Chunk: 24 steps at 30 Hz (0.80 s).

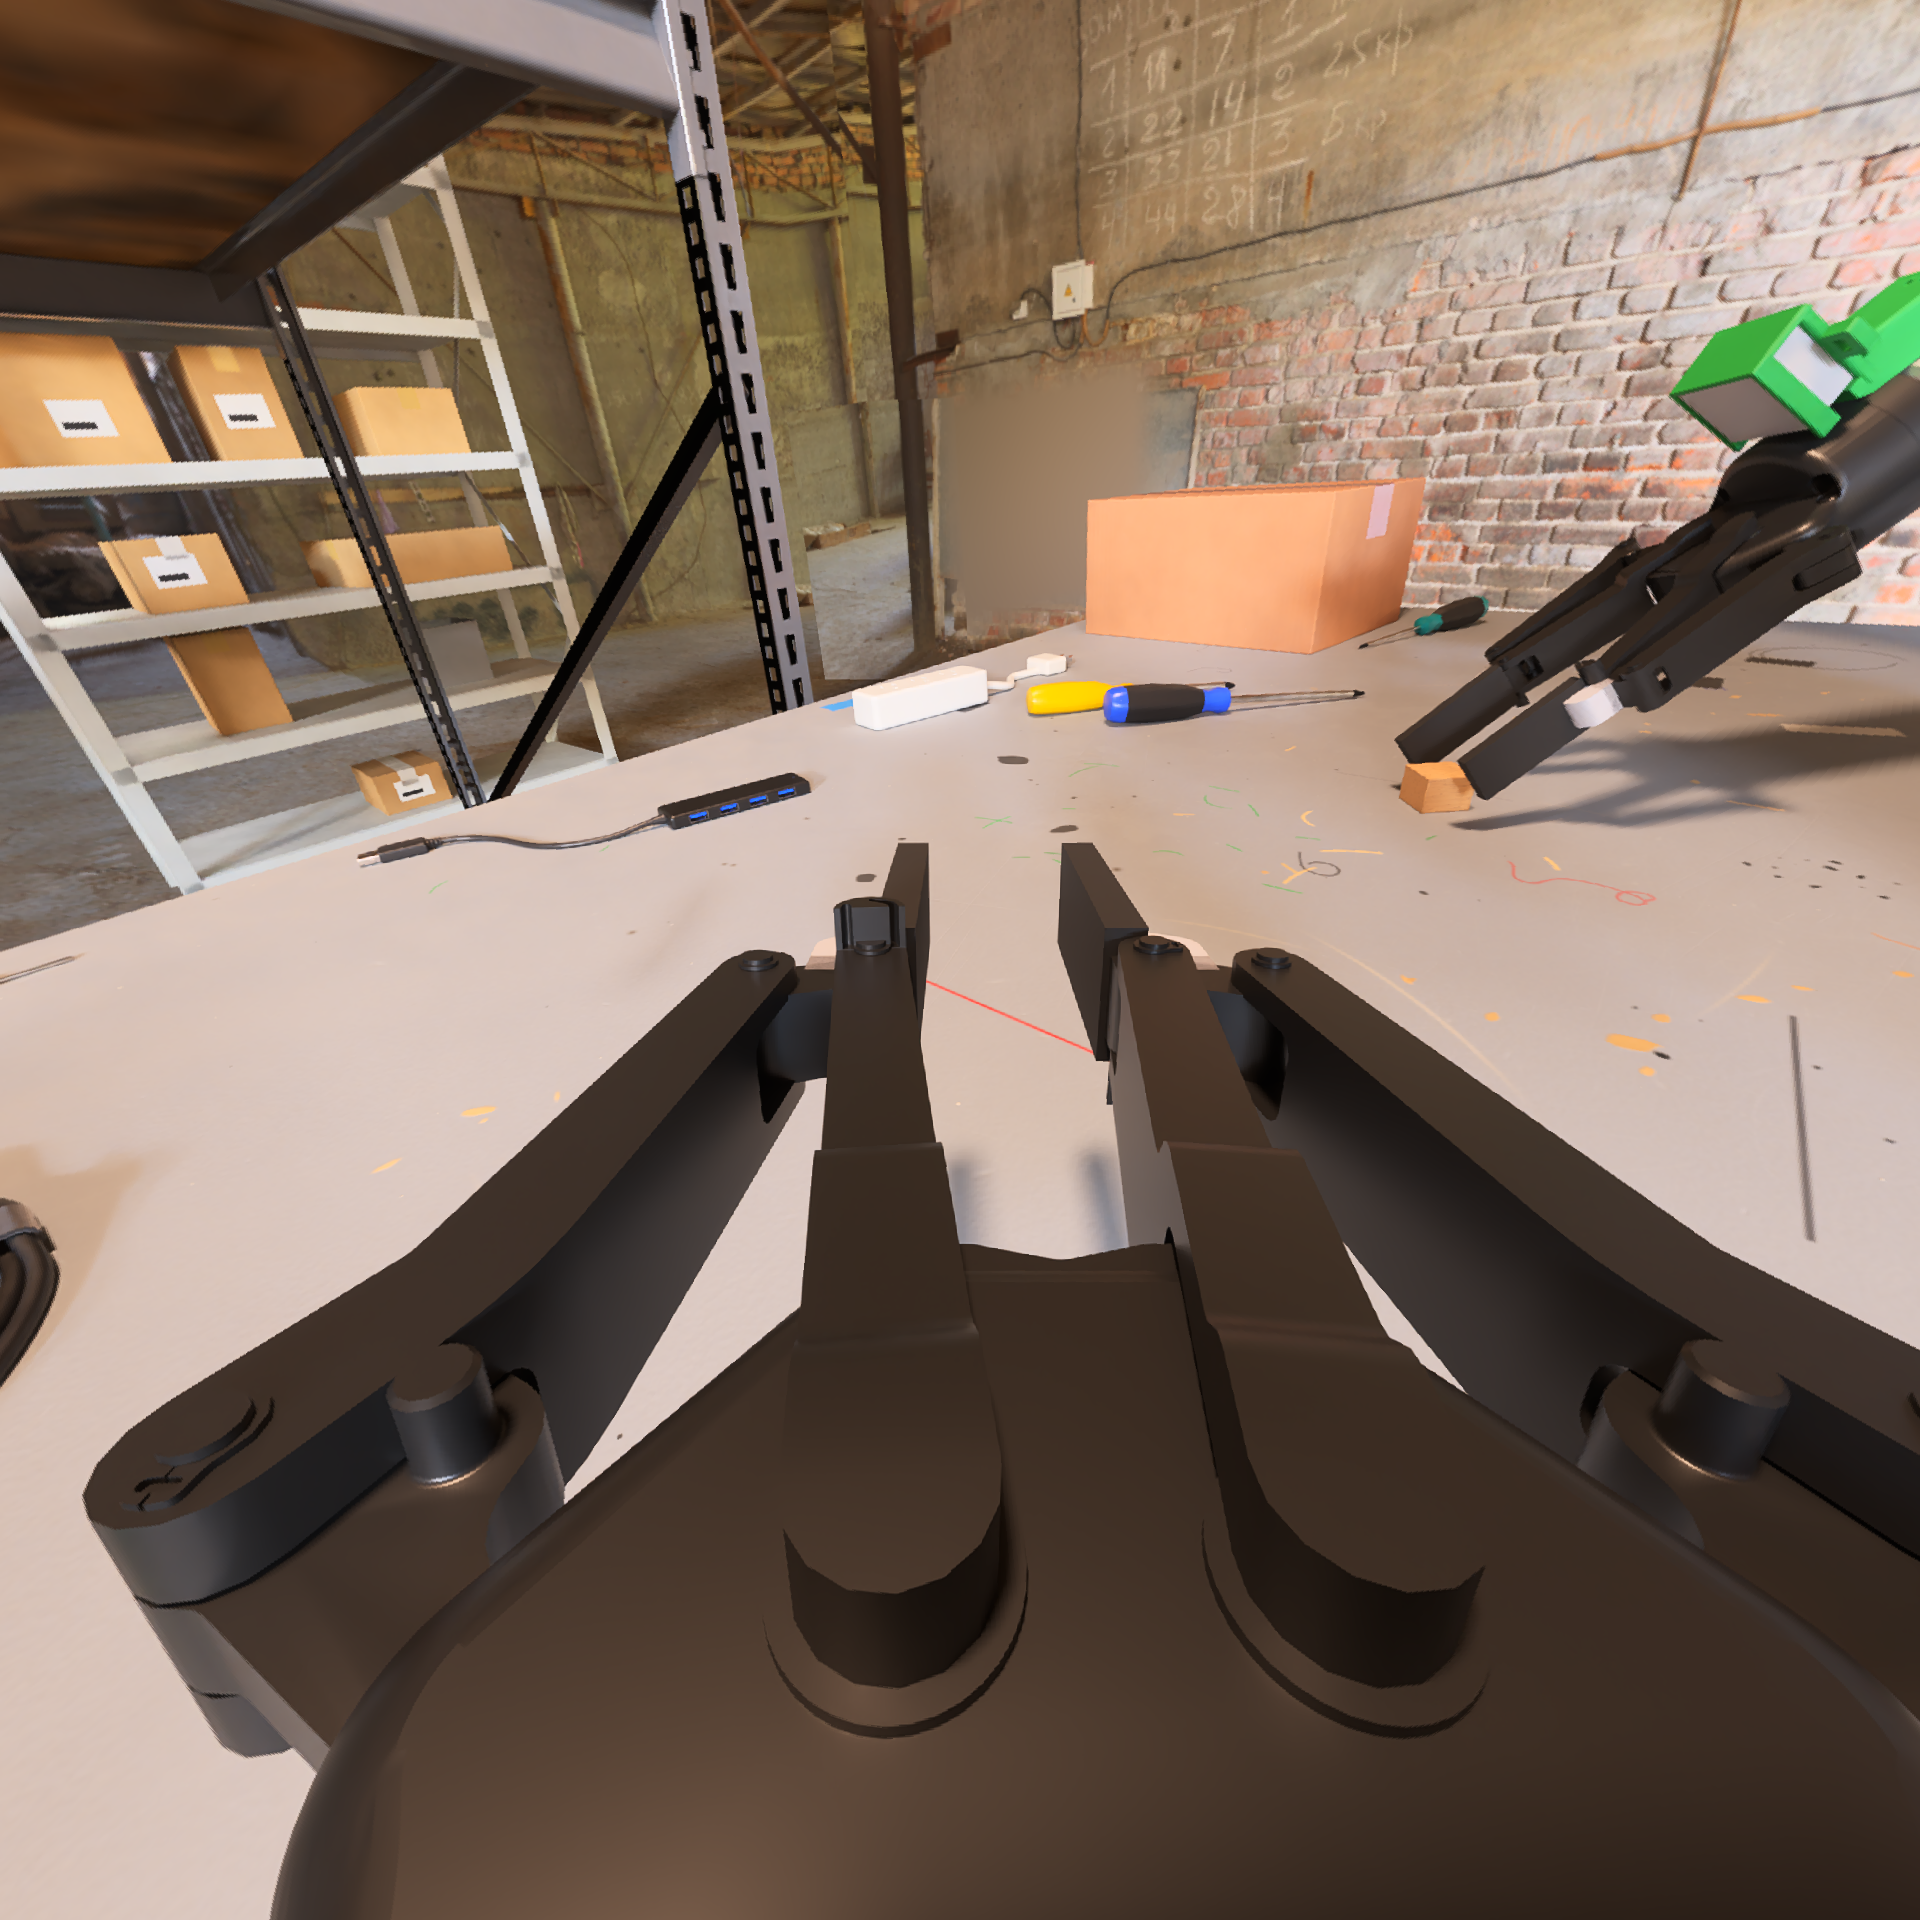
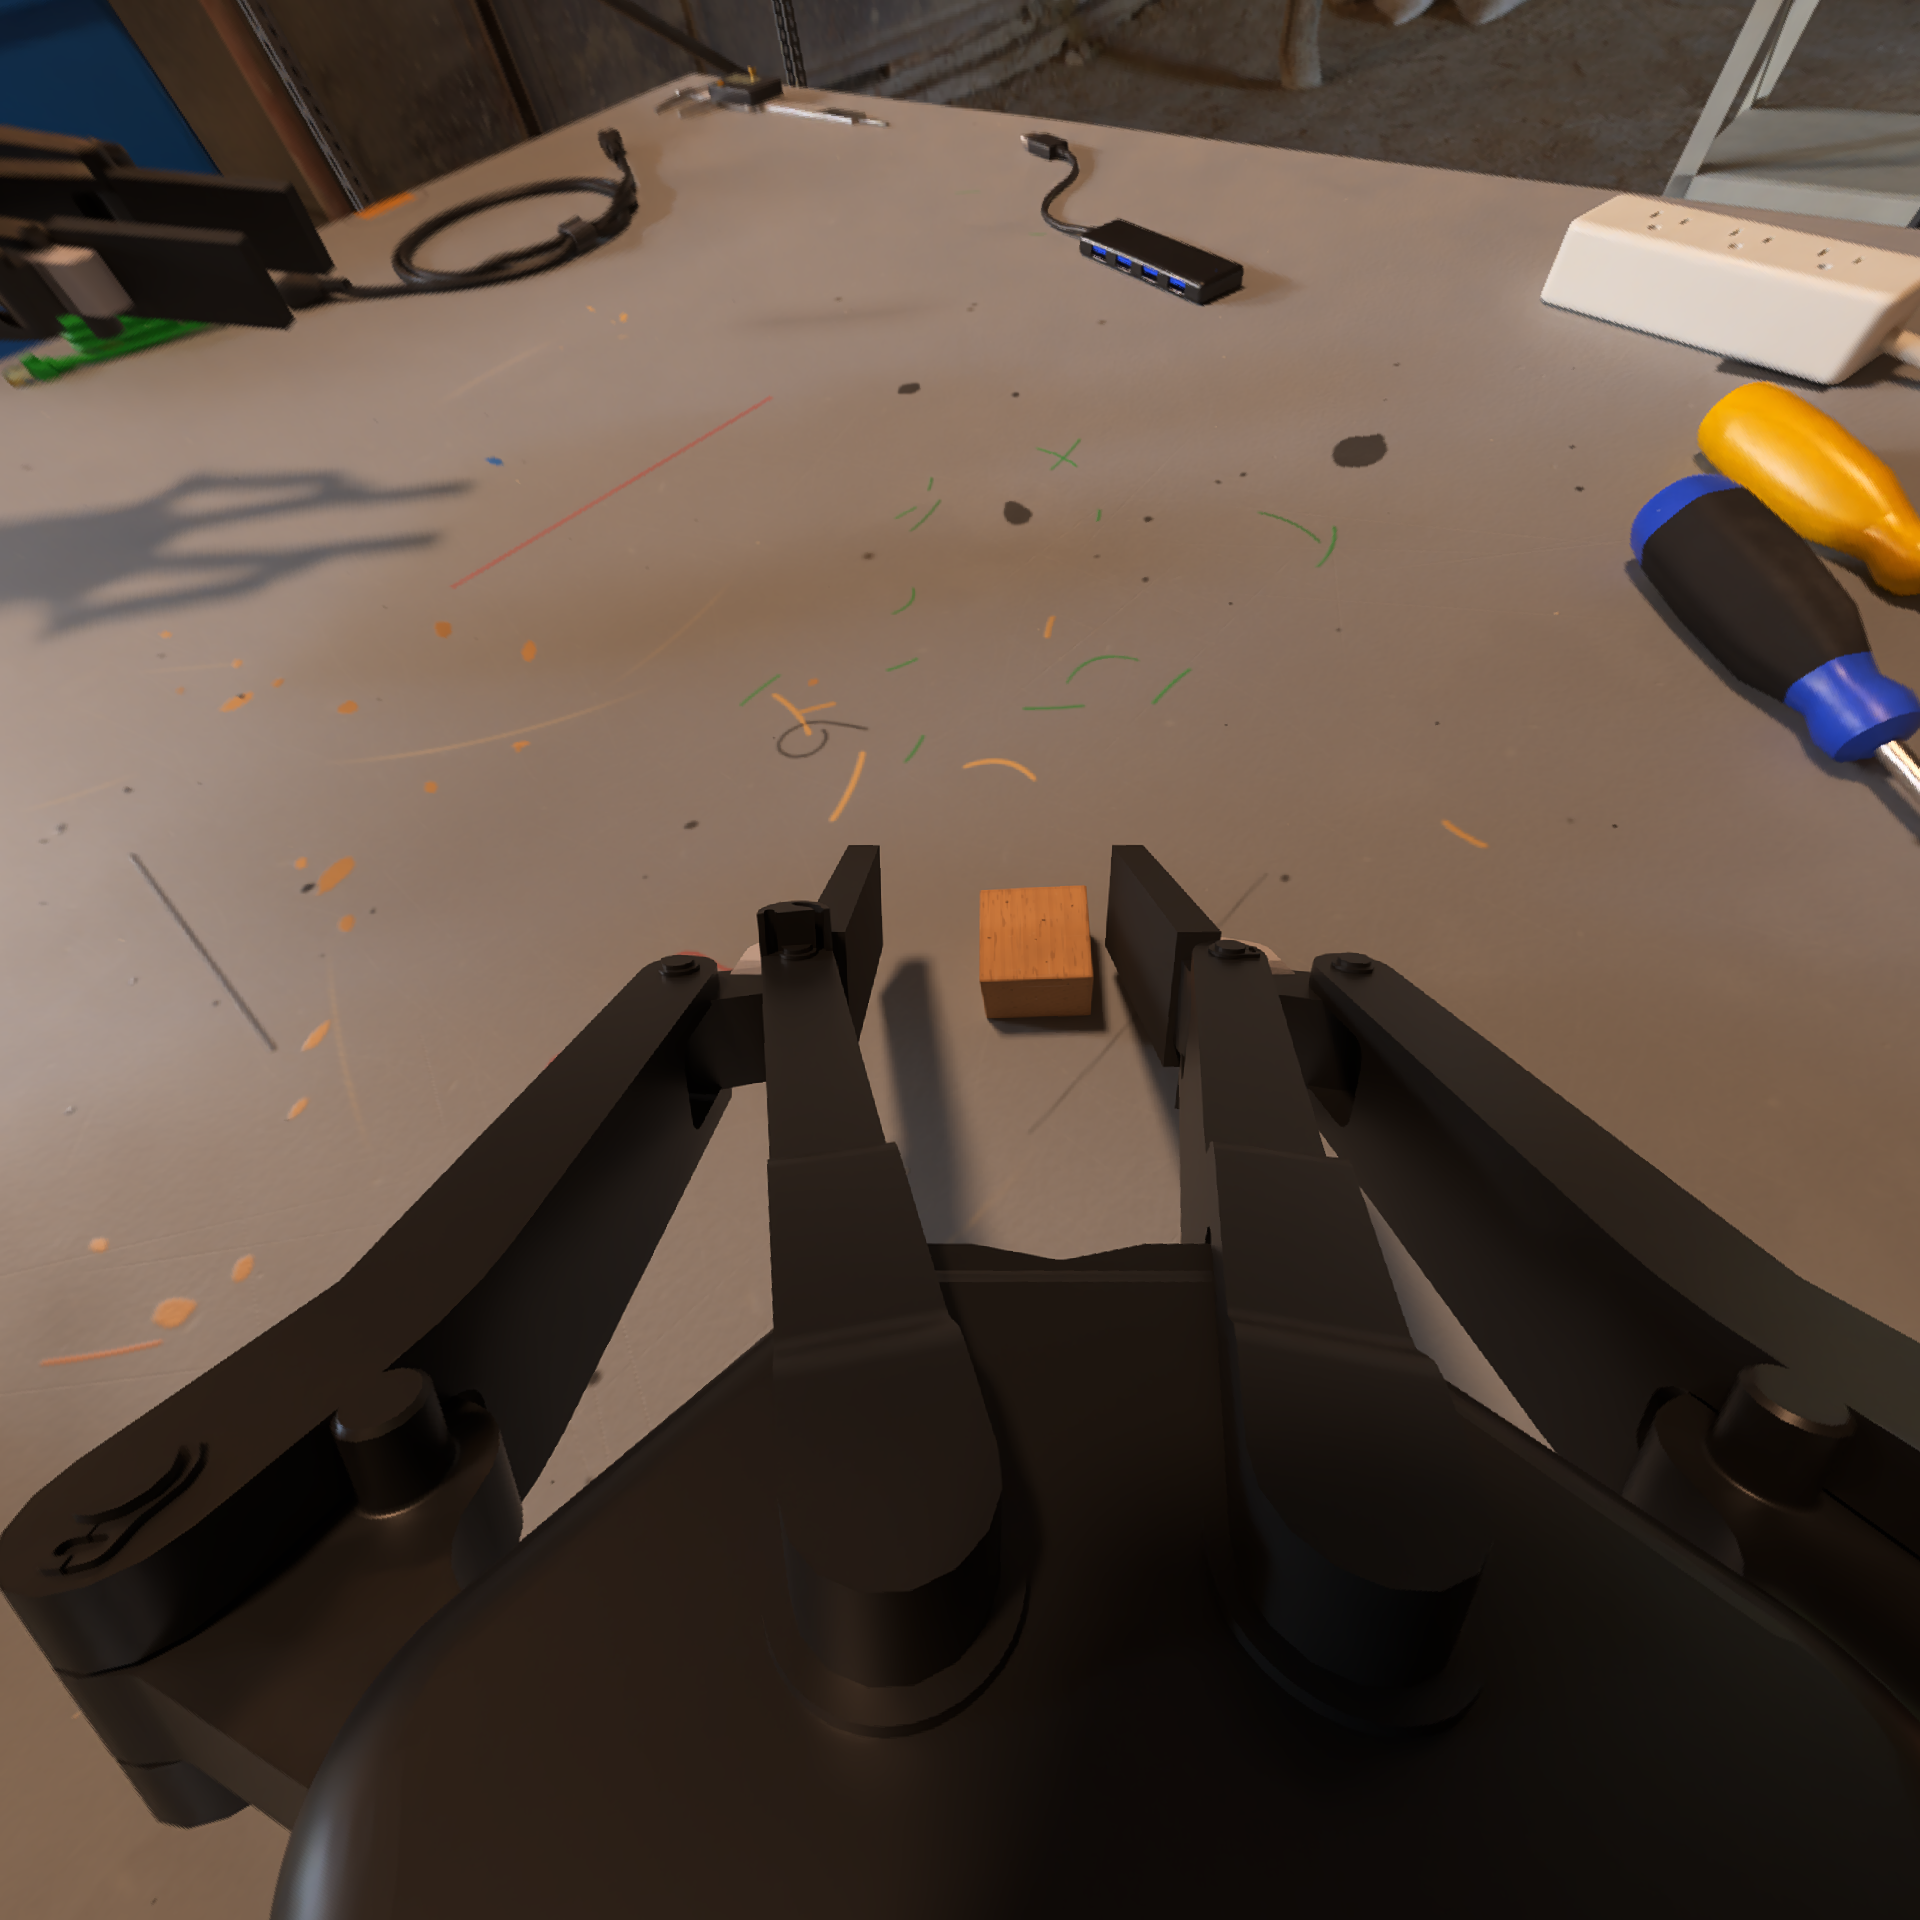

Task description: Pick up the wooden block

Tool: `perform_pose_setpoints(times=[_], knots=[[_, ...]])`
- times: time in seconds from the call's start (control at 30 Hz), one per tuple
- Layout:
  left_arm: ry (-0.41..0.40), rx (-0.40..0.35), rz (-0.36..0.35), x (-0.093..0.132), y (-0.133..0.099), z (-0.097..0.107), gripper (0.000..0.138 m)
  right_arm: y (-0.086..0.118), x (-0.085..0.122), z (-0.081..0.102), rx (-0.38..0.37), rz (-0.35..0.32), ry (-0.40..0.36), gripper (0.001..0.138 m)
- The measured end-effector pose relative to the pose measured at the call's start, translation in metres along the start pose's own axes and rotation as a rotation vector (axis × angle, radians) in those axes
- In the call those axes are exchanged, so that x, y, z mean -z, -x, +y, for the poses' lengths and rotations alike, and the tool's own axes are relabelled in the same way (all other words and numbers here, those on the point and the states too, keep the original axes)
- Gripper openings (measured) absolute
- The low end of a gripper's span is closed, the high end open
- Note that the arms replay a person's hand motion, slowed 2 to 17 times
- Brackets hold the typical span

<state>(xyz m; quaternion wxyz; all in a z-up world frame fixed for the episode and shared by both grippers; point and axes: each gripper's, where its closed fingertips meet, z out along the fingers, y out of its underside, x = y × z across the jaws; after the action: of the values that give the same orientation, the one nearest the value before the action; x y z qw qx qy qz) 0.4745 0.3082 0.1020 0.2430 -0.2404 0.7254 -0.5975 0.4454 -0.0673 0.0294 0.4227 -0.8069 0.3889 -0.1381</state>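
A small wooden block (image 2: 1035, 948) lies on the grey table, between the two fingers of my right gripper (image 2: 995, 883). The right gripper is open, with a gap on each side of the block; the block sits nearer the right finger (image 2: 1148, 914). In the left wrist view the block (image 1: 1435, 785) shows at the far right, with the right gripper (image 1: 1446, 767) tilted down over it. My left gripper (image 1: 992, 878) is open and empty above bare table, far from the block.
A blue-and-black screwdriver (image 2: 1777, 623) and a yellow handle (image 2: 1818, 483) lie right of the block. A white power strip (image 2: 1730, 281), a USB hub (image 2: 1158, 260) and a coiled cable (image 2: 520, 234) lie farther off. A cardboard box (image 1: 1247, 561) stands at the back; shelving (image 1: 312, 540) stands beyond the table.
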Motion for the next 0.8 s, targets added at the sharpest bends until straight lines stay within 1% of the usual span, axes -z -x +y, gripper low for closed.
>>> perform_pose_setpoints(times=[0.2, 0.33, 0.4, 0.5, 0.57, 0.63, 0.73, 0.8], knots=[[-0.007, -0.024, 0.002, 0.001, -0.006, -0.001, 0.033, -0.003, -0.002, 0.003, 0.049, 0.043, 0.035, 0.060], [-0.008, -0.036, 0.000, 0.002, -0.008, -0.001, 0.033, -0.012, -0.002, 0.007, 0.051, 0.079, 0.062, 0.060], [-0.007, -0.040, -0.002, 0.002, -0.009, -0.001, 0.033, -0.013, -0.003, 0.008, 0.043, 0.070, 0.069, 0.059], [-0.006, -0.041, -0.001, 0.001, -0.009, -0.001, 0.033, -0.006, -0.005, 0.010, 0.030, 0.021, 0.082, 0.054], [-0.005, -0.040, -0.001, 0.001, -0.009, -0.001, 0.033, -0.005, -0.006, 0.011, 0.026, 0.007, 0.095, 0.053], [-0.004, -0.037, -0.001, 0.001, -0.009, -0.001, 0.033, -0.006, -0.006, 0.011, 0.029, 0.014, 0.102, 0.052], [-0.003, -0.032, -0.002, 0.001, -0.008, -0.001, 0.032, -0.008, -0.007, 0.012, 0.045, 0.044, 0.106, 0.050], [-0.004, -0.030, -0.003, 0.001, -0.008, -0.001, 0.032, -0.012, -0.007, 0.012, 0.057, 0.071, 0.109, 0.041]])
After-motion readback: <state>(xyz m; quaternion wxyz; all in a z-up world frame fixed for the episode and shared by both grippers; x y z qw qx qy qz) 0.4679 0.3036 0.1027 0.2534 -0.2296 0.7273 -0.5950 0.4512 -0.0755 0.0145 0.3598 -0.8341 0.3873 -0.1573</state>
